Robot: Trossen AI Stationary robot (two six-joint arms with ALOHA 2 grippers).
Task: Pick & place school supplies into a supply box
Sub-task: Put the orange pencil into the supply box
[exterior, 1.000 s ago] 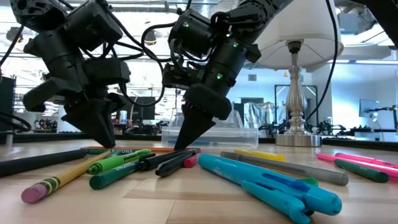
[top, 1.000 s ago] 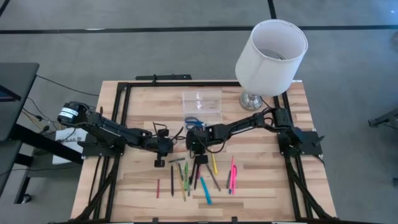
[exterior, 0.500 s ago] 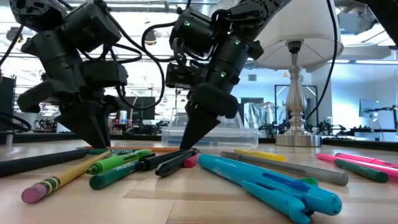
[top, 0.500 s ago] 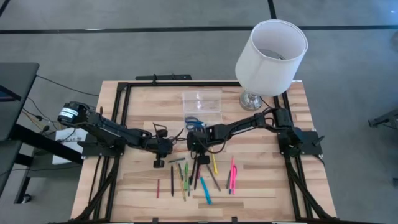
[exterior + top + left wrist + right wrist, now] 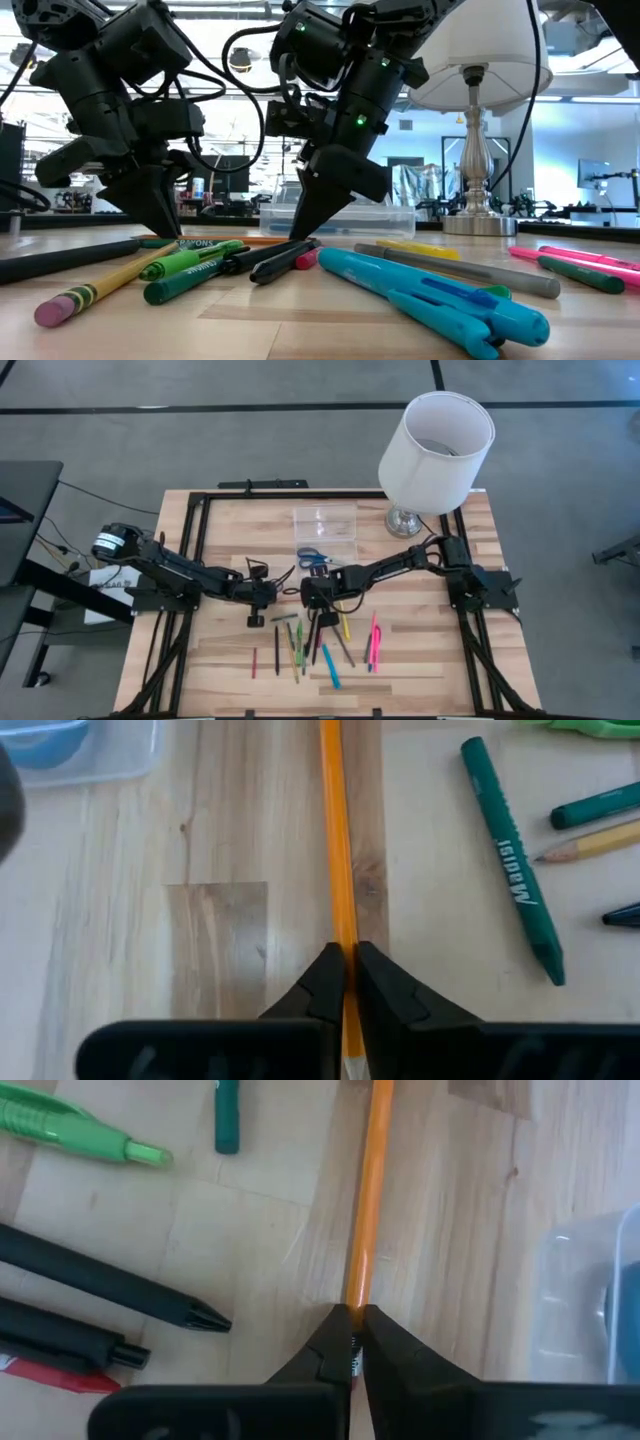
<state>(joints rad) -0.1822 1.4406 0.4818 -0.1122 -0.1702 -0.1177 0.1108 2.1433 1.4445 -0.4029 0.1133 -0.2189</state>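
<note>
both grippers are clamped on the same orange pencil [image 5: 338, 870] lying on the counter [image 5: 420, 660], left gripper [image 5: 345, 982] at one end, right gripper [image 5: 352, 1332] at the other. clear supply box [image 5: 325, 524] sits just behind with blue scissors [image 5: 311, 556] inside it. the big lamp [image 5: 432, 452] crowds the back corner. in the low view the pencil is mostly hidden behind the other pens [image 5: 300, 645].

An orange pencil [image 5: 336, 840] lies flat on the wooden tabletop, pinched at each end between dark finger tips. Around it the school supplies spread loosely: a green crayon [image 5: 510, 855], black pens [image 5: 95, 1285], a green pen [image 5: 70, 1135], a yellow pencil [image 5: 345, 624], blue pens [image 5: 430, 295], pink markers [image 5: 372, 643]. Blue-handled scissors [image 5: 311, 556] rest inside the clear supply box [image 5: 324, 531], a transparent rectangular plastic box sitting farther back on the table.
</note>
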